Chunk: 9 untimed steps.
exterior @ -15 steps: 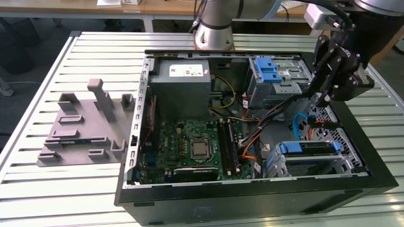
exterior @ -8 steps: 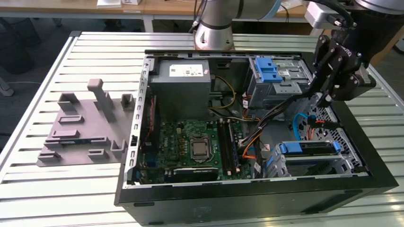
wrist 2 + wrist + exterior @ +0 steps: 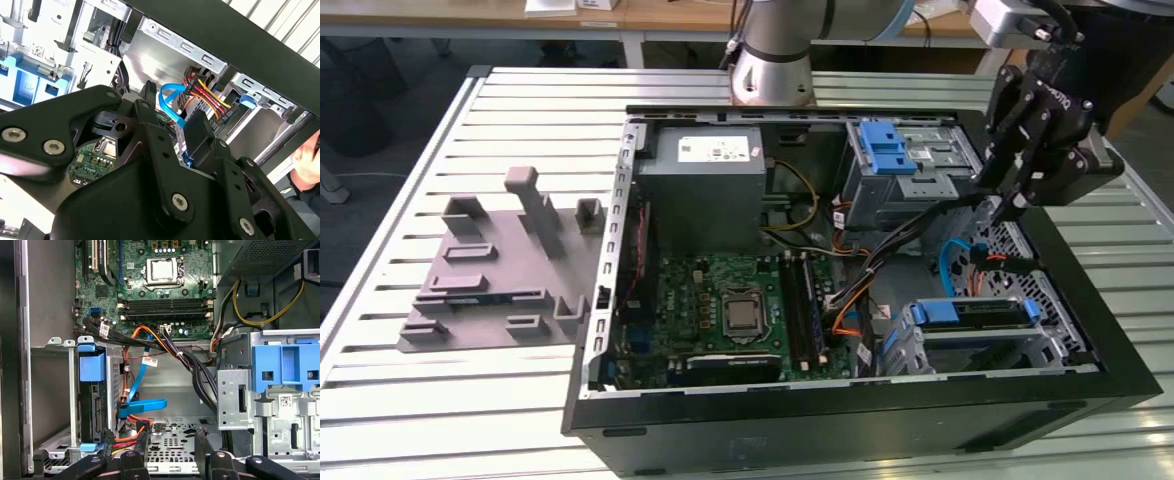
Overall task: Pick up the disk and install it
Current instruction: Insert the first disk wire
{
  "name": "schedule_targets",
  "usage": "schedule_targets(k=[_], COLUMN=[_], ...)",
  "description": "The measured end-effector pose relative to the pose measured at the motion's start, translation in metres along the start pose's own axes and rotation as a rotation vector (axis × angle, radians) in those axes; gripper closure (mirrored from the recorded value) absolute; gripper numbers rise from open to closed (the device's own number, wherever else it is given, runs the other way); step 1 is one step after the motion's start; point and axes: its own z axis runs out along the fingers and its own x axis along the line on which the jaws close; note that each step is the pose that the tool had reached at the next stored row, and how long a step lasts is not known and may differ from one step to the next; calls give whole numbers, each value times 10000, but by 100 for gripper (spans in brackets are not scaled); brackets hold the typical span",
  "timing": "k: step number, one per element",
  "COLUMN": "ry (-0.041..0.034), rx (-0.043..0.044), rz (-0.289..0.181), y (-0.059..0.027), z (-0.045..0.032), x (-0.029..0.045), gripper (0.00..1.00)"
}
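Locate the disk (image 3: 94,407) (flat rectangular hard drive with blue plastic side rails) seated edge-on in a grey sheet-metal bay (image 3: 50,390) inside the open black computer case (image 3: 854,430). In the exterior view, find it at the case's near corner on the exterior view's right.

Note the flat blue data cable (image 3: 145,404) and the red, yellow and black wire bundle (image 3: 127,439) running up to the disk's end.

Find the black gripper (image 3: 171,437) poised over the perforated case floor, between the disk bay and the grey metal drive cage with blue plastic latch (image 3: 285,367). Read the fingers (image 3: 141,442) as apart, gripping nothing, clear of the disk.

Observe the case lying on the slatted white metal worktop (image 3: 494,400), beside a grey moulded fixture (image 3: 494,270).
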Motion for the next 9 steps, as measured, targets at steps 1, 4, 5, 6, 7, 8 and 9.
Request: schedule_targets(k=[1,4,5,6,7,8,9], ry=[1,0,1,1,1,1,2], rx=[0,0,0,0,0,0,0], rz=[0,-1,-1,-1,-1,-3,-3], y=[0,-1,-1,-1,-1,-2,-2], z=[-3,-10,-15,-20,-26,-29,-32], x=[1,12,19,25,30,35,41], gripper=[50,50,50,50,50,50,50])
